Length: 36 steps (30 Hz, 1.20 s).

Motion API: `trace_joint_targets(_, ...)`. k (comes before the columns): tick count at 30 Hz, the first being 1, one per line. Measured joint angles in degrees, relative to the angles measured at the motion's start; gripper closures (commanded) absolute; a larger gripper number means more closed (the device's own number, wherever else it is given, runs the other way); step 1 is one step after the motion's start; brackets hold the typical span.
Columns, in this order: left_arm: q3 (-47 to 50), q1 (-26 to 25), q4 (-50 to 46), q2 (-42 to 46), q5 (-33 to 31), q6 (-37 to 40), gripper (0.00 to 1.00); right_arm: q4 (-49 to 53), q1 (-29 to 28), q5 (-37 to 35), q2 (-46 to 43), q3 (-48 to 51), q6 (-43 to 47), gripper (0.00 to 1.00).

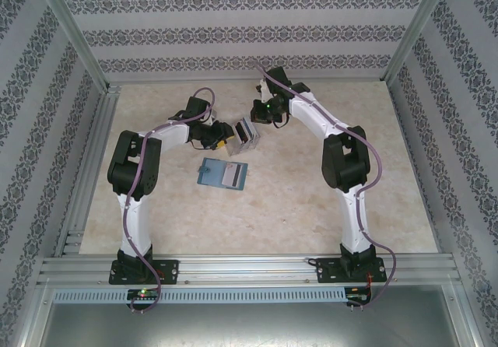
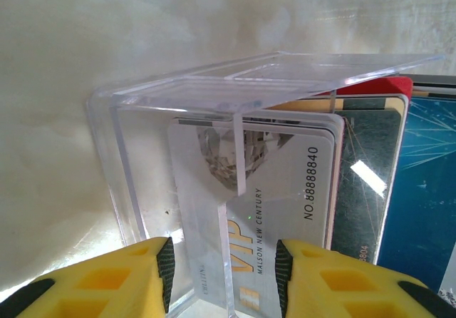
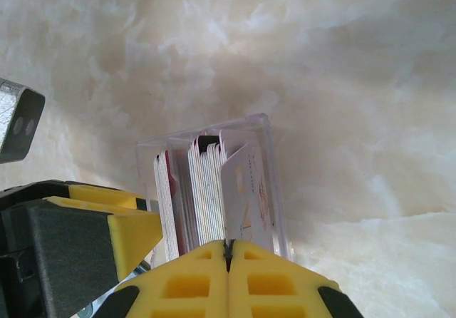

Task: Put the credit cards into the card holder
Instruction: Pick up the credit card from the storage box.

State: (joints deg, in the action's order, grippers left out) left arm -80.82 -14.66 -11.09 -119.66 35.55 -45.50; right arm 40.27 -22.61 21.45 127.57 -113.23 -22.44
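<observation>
A clear plastic box (image 2: 142, 161) holds several credit cards (image 2: 285, 182) standing on edge, the front one whitish with "VIP" print. My left gripper (image 2: 224, 275) has its yellow fingers (image 2: 128, 279) open on either side of the box's near end. In the right wrist view my right gripper (image 3: 228, 245) is shut on the edge of a whitish credit card (image 3: 249, 190) that tilts out of the stack (image 3: 206, 190) in the box. The teal card holder (image 1: 212, 173) lies flat on the table in front of the box (image 1: 245, 137), with a whitish card (image 1: 232, 176) on it.
The marbled table (image 1: 296, 199) is walled by patterned panels and a metal frame (image 1: 249, 269). Both arms meet at the back centre over the box. The left gripper's finger (image 3: 125, 229) sits close beside my right gripper.
</observation>
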Motion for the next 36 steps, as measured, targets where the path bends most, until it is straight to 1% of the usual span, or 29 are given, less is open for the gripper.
trace_joint_targets(9, 0.55, -0.24, 0.00, 1.03, -1.22, 0.07, 0.56, -0.02, 0.00, -0.07, -2.03, 2.03, 0.17, 0.95)
trace_joint_targets(19, 1.70, -0.35, -0.50, 8.85, -4.83, 2.38, 0.56, -0.24, 0.00, -0.46, -8.11, 4.87, 0.33, 0.95)
trace_joint_targets(27, 6.84, -0.33, -1.38, 13.33, -7.72, 4.85, 0.56, -1.55, 0.00, -1.18, -16.26, 9.81, 0.33, 0.95)
trace_joint_targets(32, 10.93, 0.02, -2.21, 16.17, -9.11, 6.12, 0.56, -4.11, -0.04, -1.05, -22.58, 14.93, -0.09, 0.95)
trace_joint_targets(36, 13.92, 0.79, -2.29, 18.78, -9.73, 6.78, 0.56, -6.80, -0.42, -0.09, -26.03, 19.17, -0.92, 0.94)
